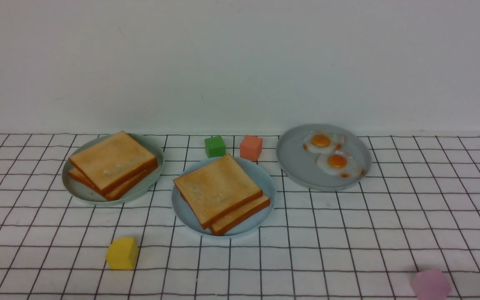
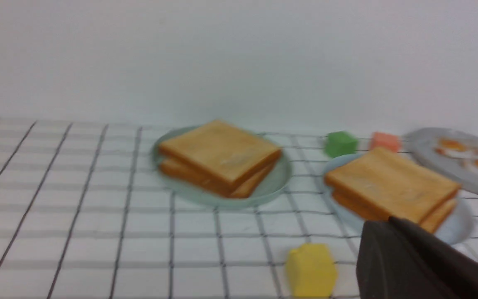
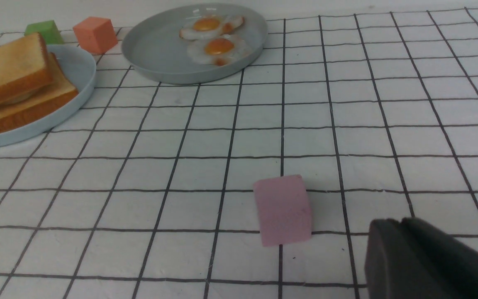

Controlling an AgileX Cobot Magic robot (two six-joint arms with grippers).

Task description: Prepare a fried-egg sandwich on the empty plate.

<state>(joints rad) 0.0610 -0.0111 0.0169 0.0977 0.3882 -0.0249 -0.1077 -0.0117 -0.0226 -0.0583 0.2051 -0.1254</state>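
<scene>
The fried-egg sandwich (image 1: 222,194) already sat on the sky-blue plate (image 1: 183,208): two toast slices stacked slightly askew, with a pale sliver between them in the right wrist view that was probably the egg, though too little showed to be sure. By that reading the assembly was done and little remained beyond parking the arms. The left gripper (image 2: 392,222) hung low and near, its jaws closed on nothing, with the sandwich and the yellow block (image 2: 310,270) both well away from it. The toast pile (image 1: 113,164) on its grey-green plate (image 1: 81,192) lay farther ahead. Of the right gripper (image 3: 405,226) only a dark edge showed, so I could not tell whether it was open; the pink block (image 3: 282,209) stood just beside it, and the egg plate (image 3: 160,54), holding two eggs (image 3: 216,39), lay well ahead.
</scene>
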